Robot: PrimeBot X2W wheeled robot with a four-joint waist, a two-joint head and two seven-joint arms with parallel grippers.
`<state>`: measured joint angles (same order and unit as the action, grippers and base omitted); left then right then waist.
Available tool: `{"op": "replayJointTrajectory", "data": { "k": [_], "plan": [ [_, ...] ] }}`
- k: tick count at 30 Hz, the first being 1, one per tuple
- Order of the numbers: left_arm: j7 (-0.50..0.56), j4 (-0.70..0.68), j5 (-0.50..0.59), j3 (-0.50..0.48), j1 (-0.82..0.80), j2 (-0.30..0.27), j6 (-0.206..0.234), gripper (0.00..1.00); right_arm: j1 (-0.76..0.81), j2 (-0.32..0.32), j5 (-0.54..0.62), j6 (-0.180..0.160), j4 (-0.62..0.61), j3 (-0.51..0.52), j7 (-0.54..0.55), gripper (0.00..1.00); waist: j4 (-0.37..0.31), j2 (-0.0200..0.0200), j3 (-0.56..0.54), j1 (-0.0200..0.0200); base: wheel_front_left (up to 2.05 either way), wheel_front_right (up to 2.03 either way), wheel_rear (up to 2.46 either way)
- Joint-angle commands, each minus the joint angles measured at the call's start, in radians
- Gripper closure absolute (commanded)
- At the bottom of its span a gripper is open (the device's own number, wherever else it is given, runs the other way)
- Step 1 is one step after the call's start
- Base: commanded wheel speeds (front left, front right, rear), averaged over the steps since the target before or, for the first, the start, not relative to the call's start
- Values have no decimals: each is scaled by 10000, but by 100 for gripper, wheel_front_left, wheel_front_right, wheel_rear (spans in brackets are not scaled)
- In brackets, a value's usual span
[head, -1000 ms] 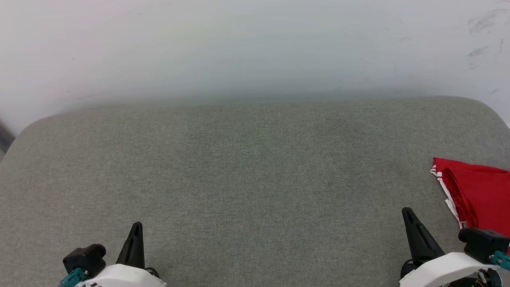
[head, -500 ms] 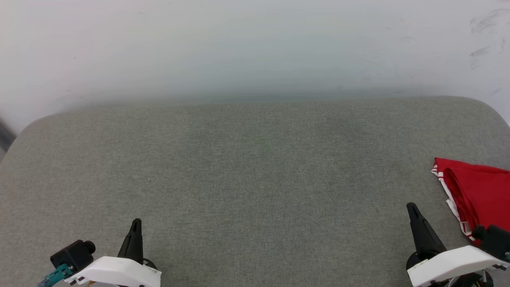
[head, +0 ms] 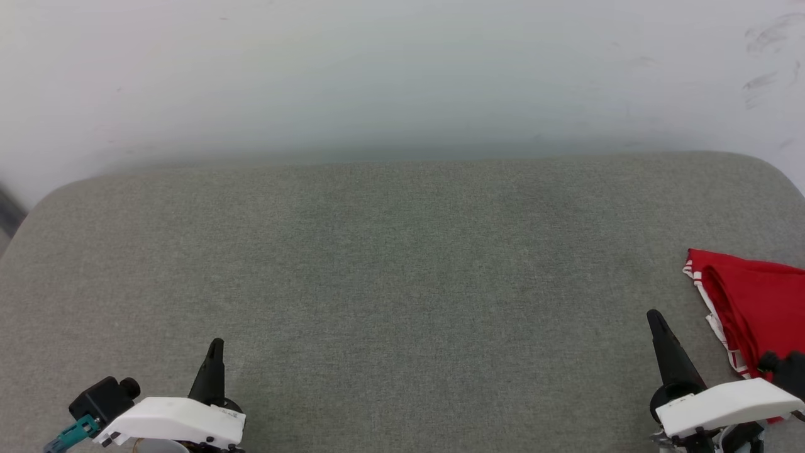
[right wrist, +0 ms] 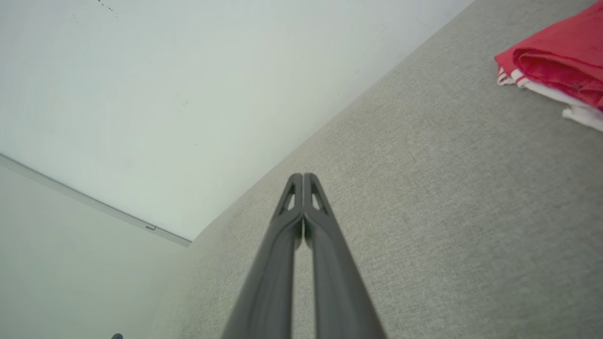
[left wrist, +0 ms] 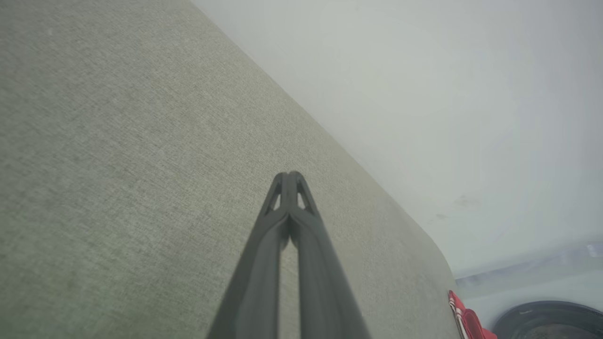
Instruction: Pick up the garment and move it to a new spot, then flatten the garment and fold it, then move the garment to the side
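The garment (head: pixel 755 308), a folded red jersey with white striped trim along its edge, lies at the far right of the grey cushion (head: pixel 390 264), partly cut off by the head view's edge. It also appears as a red fold (right wrist: pixel 560 61) in the right wrist view and as a small red corner (left wrist: pixel 466 320) in the left wrist view. My right gripper (head: pixel 654 318) is shut and empty, just left of the garment and apart from it. My left gripper (head: pixel 216 345) is shut and empty at the lower left, far from the garment.
A pale wall (head: pixel 402 75) rises directly behind the cushion's rounded back edge. In the left wrist view a dark round object (left wrist: pixel 551 322) sits on the floor past the cushion's corner.
The left arm has turned its gripper almost in place. The right gripper has shifted slightly right and up. The garment lies as before.
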<state>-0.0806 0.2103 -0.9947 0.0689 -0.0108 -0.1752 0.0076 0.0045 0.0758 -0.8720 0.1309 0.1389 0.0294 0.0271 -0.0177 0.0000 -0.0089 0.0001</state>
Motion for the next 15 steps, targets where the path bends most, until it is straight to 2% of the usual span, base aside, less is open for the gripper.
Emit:
{"op": "replayJointTrajectory", "data": {
  "k": [1,6,7,15],
  "plan": [
    [88,-80,-287,-134,-300,18,-97,100,-271,-19,-362,0,-39,60,31,100,4,0,2,0,0,0,0],
    [243,-44,-800,-284,-354,122,-204,100,-368,-29,-981,0,53,115,85,100,15,0,10,0,0,0,0],
    [512,17,-1664,-523,-479,296,-397,100,-485,-48,-2026,0,210,206,195,100,34,0,23,0,0,0,0],
    [731,67,-2364,-724,-556,441,-557,100,-591,-66,-2872,-1,341,287,286,100,52,0,35,0,0,0,0]
  ]
}}
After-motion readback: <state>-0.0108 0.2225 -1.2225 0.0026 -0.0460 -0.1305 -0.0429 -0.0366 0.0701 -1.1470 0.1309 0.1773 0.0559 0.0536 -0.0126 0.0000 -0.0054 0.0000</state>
